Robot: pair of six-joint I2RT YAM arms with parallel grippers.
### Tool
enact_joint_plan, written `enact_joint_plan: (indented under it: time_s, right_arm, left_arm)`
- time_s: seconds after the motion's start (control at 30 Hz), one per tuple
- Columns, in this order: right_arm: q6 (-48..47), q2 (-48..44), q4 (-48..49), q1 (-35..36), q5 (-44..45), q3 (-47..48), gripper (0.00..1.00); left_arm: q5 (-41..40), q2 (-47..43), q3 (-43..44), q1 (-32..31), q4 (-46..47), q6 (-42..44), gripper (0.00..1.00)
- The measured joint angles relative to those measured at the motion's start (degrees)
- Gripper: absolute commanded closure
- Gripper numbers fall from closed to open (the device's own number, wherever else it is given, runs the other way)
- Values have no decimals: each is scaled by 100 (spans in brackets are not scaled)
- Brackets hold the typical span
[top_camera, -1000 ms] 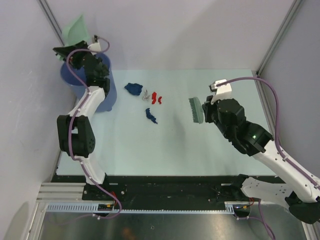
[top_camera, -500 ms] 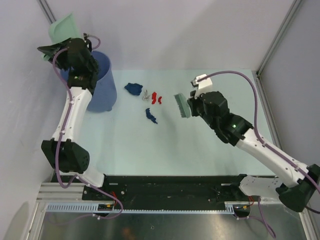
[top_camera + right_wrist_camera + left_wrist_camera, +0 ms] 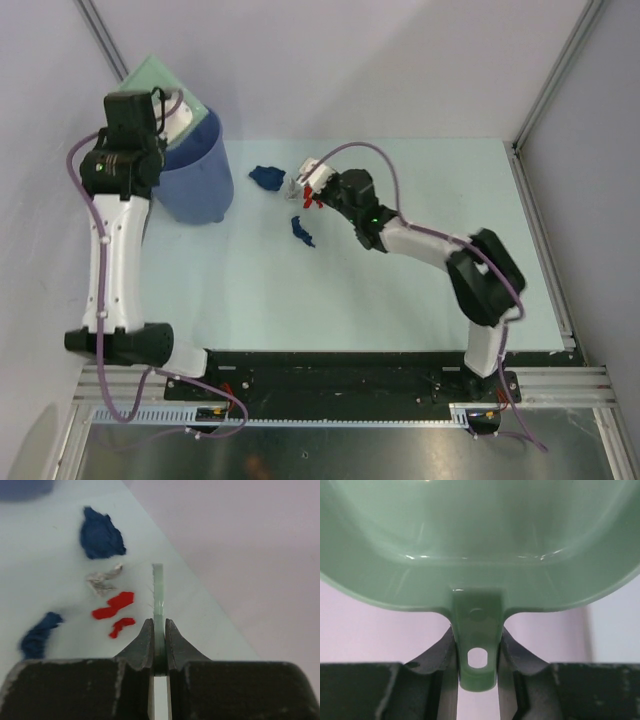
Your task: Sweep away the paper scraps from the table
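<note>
Mint-green brush (image 3: 158,587) is clamped in my right fingers (image 3: 152,647), in the air above the red, grey and blue paper scraps (image 3: 114,605) on the worktop (image 3: 390,295). My left fingers (image 3: 449,655) grip the dustpan (image 3: 480,530) at the blue bucket (image 3: 200,185).

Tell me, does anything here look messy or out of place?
Only the paper scraps, dark blue, red and grey, lie strewn over the table beside the blue bucket. Nothing looks broken.
</note>
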Motion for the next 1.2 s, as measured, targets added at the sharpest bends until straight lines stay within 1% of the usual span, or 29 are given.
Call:
enact_joint_plan:
  time_s: [0.07,0.2,0.3,0.43,0.5,0.6,0.77,0.83,0.9,0.97,1.07,1.2]
  right_arm:
    - [-774,748,258,2,20,409,100]
    - [-2111,1980,555,90,186,1220,100]
    - [-2973,2695,409,225,190,1805,100]
    - [-3646,2774,-262,437,-46,1792,100]
    - [-3899,2529,-553,544,-225,1497,100]
    - [-4105,1812,-942,756,-243,726,100]
    - [-3801,234,-1364,1401,-208,-820,100]
    - [-3486,-413,-1445,1733,-157,-1429,100]
    - [-3108,-935,-1569,2031,-79,-1814,100]
    - [-2640,-1316,-1659,2138,138,-1950,100]
    - [-1720,-1873,-1676,2109,778,-1963,100]
    - [-522,-2461,-1834,2024,1609,-1751,100]
  left_arm:
    - [564,-330,-273,0,-557,-507,100]
    - [1860,-1126,-1412,-2,-1480,-1305,100]
    - [2363,-1421,-2037,-2,-1829,-1615,100]
    - [2691,-1591,-2610,-2,-2006,-1838,100]
    - [2750,-1639,-2841,-2,-2026,-1864,100]
    - [2894,-1663,-3117,-2,-2046,-1867,100]
    - [3167,-1628,-3585,-26,-2044,-1840,100]
    - [3209,-1624,-3792,-72,-2041,-1794,100]
    - [3246,-1626,-4035,-166,-2022,-1738,100]
    - [3246,-1620,-4350,-330,-2002,-1683,100]
    - [3237,-1561,-4795,-603,-1987,-1576,100]
    - [3182,-1427,-5327,-708,-1899,-1335,100]
